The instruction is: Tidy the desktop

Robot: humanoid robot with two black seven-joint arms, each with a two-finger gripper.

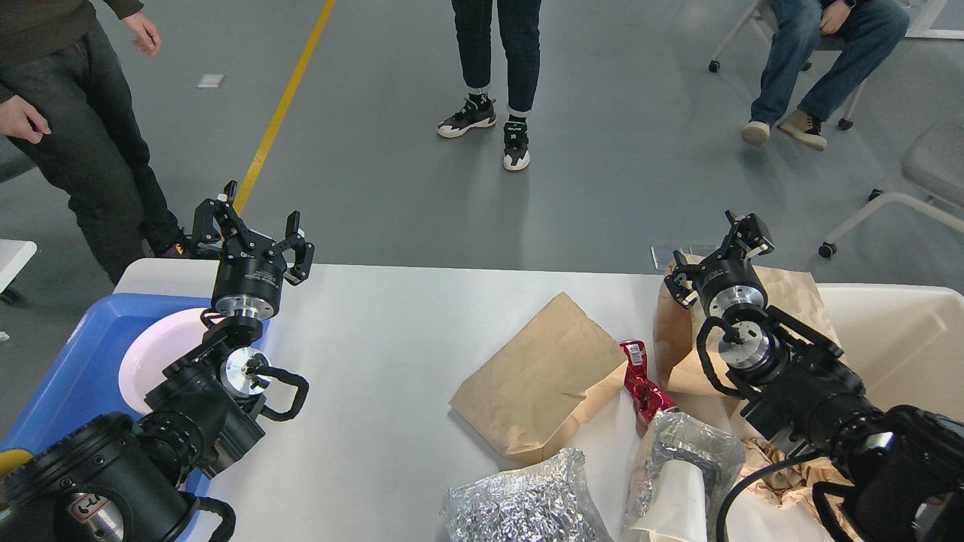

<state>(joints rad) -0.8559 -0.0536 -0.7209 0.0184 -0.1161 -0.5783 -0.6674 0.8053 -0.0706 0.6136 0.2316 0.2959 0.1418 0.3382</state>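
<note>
A: From the head view, where is the desktop [376,361]?

B: It fills the lower middle of the frame, white and smooth. Litter sits lower right: a brown paper bag [538,376], a red foil wrapper [645,384], two crumpled foil pieces [520,504] and [689,452].

A: How would that handle?

B: I judge it all light, soft and crushable; the foil may slip. Pinch the bag at a raised fold or edge.

A: And the grippers?

B: The left gripper [252,229], upper left, is spread wide and holds nothing, above a blue tray [68,376] with a white plate [162,350]. The right gripper [719,252], at right, is seen end-on; I cannot tell its opening.

A: Any writing?

B: A barcode label on the red wrapper, unreadable.
</note>
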